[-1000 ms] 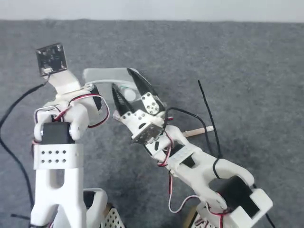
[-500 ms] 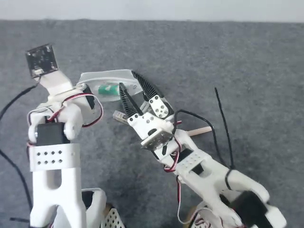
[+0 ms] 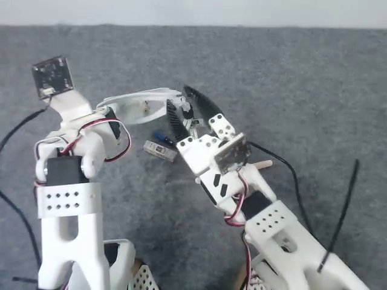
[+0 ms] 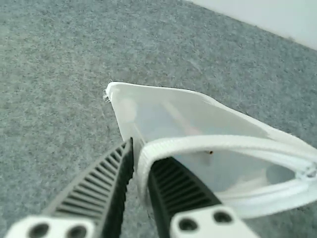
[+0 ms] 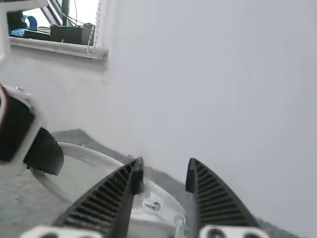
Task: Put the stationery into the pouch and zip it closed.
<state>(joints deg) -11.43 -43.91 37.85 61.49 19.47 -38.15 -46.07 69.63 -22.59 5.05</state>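
One pouch (image 4: pixel 188 119): soft, light and translucent, likely to sag unless taken by its stiffer zip rim. The left gripper (image 4: pixel 138 151) is clenched on that rim. The right gripper (image 5: pixel 166 163) is released, its jaws apart astride one zip pull (image 5: pixel 151 206). One wooden stick (image 3: pixel 263 163) lies behind the right jaws. One grey block (image 3: pixel 160 150) and one blue piece (image 3: pixel 161 137) lie just beside them. All three look small, rigid and light, best pinched mid-length.
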